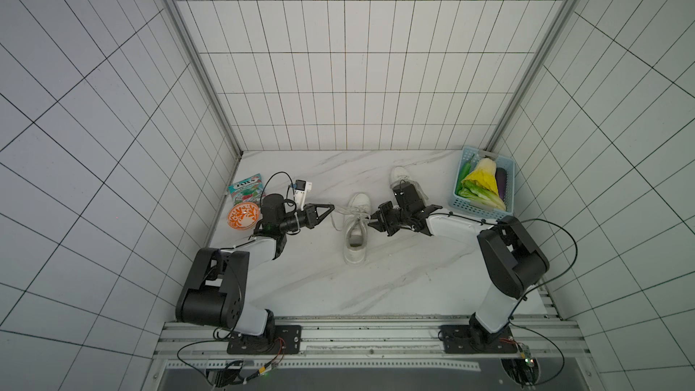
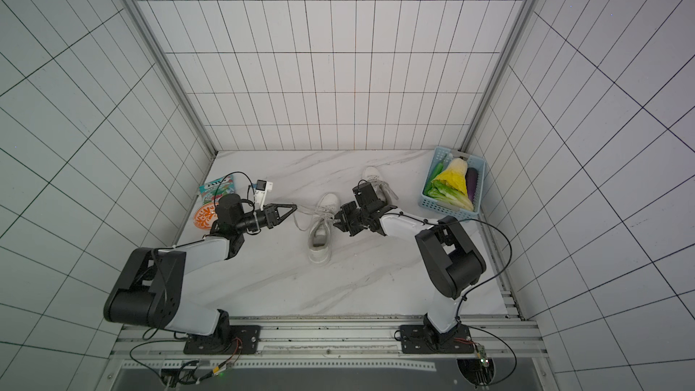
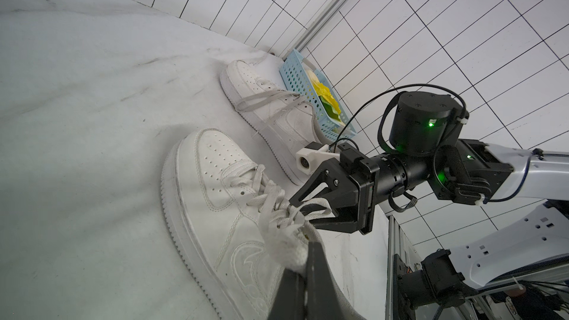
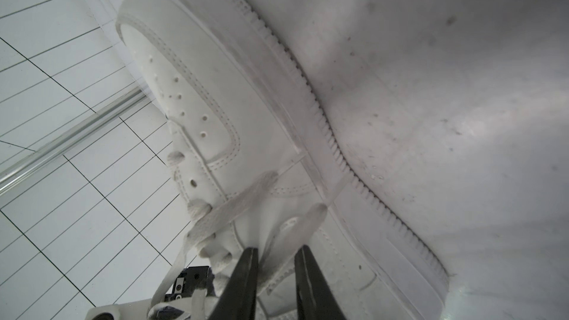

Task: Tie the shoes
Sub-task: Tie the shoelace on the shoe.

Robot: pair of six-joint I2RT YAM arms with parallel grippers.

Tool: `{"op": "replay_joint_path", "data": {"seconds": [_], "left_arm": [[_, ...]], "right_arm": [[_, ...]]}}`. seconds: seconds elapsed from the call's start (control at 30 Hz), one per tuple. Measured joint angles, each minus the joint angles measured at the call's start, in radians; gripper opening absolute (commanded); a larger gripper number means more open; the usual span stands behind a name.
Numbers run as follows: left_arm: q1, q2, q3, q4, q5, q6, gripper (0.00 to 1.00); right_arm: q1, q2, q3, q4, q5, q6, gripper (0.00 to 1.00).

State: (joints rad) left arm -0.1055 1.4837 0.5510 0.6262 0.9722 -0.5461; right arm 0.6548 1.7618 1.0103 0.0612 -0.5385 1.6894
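Observation:
Two white shoes lie on the marble table. One shoe [image 1: 355, 235] [image 3: 215, 186] [image 4: 246, 103] is in the middle, toe to the back wall, its laces [image 1: 344, 210] loose. My left gripper [image 1: 331, 208] [image 3: 308, 250] is at its left side, shut on a bunched lace end. On the shoe's right side my right gripper [image 1: 370, 220] [image 4: 278, 249] stands with jaws apart, and a flat lace [image 4: 295, 232] runs slack through the gap. The other shoe [image 1: 399, 174] [image 3: 277, 109] lies at the back right, half hidden by my right wrist.
A blue basket [image 1: 474, 212] [image 3: 295, 78] of vegetables stands in the back right corner, close behind the right arm. An orange patterned bowl [image 1: 243, 216] and a snack packet [image 1: 246, 188] sit at the left wall beside the left arm.

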Motion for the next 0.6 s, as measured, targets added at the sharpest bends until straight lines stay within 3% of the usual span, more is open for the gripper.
{"op": "replay_joint_path", "data": {"seconds": [0.13,0.2,0.3,0.37,0.6], "left_arm": [[0.0,0.002,0.0,0.0,0.0,0.0,0.0],[0.0,0.002,0.0,0.0,0.0,0.0,0.0],[0.0,0.002,0.0,0.006,0.001,-0.004,0.21],[0.0,0.005,0.0,0.023,0.003,-0.023,0.28],[-0.013,0.083,0.001,0.18,0.008,-0.128,0.35]], "right_arm": [[-0.003,0.002,0.002,0.024,-0.001,0.01,0.0],[-0.008,0.002,0.001,0.025,0.0,0.013,0.0],[-0.018,-0.009,0.001,0.022,0.002,0.009,0.0],[-0.029,-0.028,0.0,0.011,0.006,-0.002,0.0],[-0.053,-0.087,0.001,-0.008,0.015,-0.042,0.0]]}}
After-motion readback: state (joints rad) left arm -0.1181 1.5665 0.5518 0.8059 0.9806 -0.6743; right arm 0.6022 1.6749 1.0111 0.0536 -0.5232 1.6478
